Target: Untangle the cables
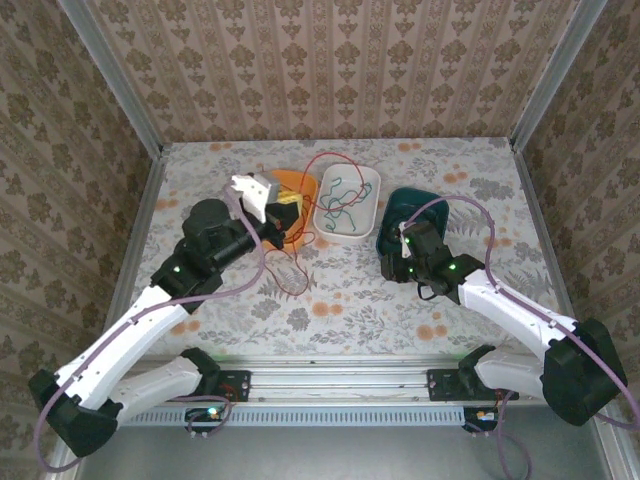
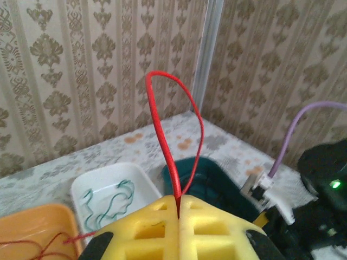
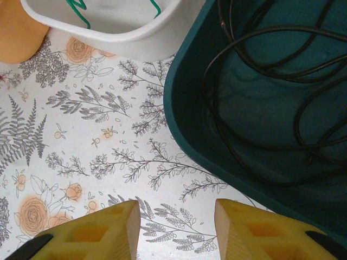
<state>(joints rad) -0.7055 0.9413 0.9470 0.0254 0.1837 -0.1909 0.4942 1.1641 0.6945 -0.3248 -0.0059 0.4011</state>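
The left claw, raised by the orange tray, is pressed together on the red cable. The cable's loop stands up from the seam, and the rest trails into that tray. The green cable lies in the white tray, and the black cable coils in the teal tray. The right claw hangs spread and empty over the table, at the teal tray's near-left edge.

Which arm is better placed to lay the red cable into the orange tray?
Left. The left tool is shut on the red cable, close to the orange tray. The right tool is open, holding nothing, beside the teal tray.
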